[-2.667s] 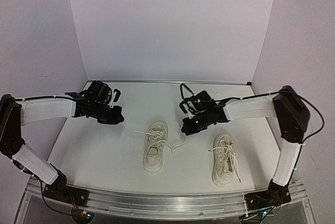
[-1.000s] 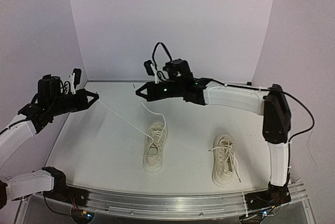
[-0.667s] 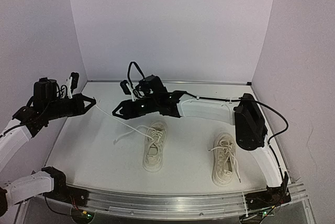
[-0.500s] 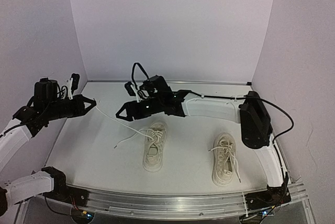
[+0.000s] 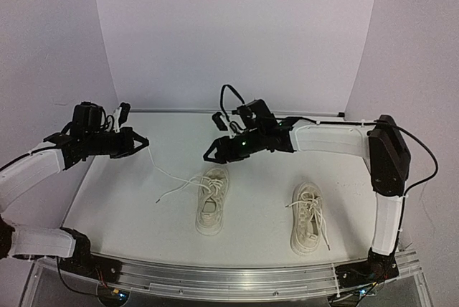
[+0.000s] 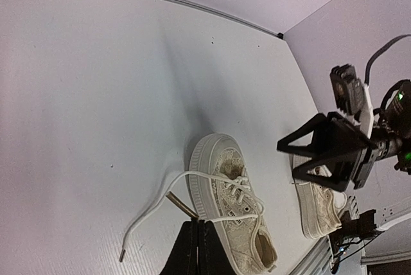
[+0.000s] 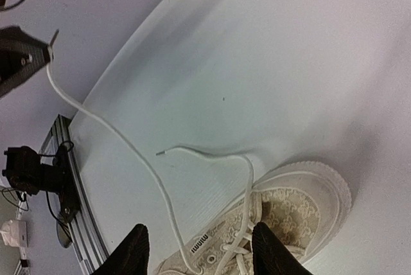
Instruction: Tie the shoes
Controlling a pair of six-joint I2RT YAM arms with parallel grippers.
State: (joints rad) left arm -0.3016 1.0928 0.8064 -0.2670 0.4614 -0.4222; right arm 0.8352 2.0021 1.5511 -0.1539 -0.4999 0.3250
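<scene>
1. The left claw (image 5: 140, 143) is pinched together on the held lace (image 7: 122, 135), close to its tip. That lace runs slack down to the left shoe (image 5: 212, 201), which sits mid-bench, well apart from the right shoe (image 5: 308, 219).
2. The right claw (image 5: 210, 155) hovers just beyond the left shoe's toe, fingers apart and nothing between them.
3. The loose lace (image 7: 205, 153) lies on the bench (image 5: 129, 214), curling out from the eyelets toward the left arm.
4. The likely next job is for the right claw to collect that lace. It should come down near the free tip, straddle the cord squarely and close only once it is low enough to trap it.
5. The left claw should hold its height — pulling harder risks dragging the light shoe or drawing the lace tight too early.
</scene>
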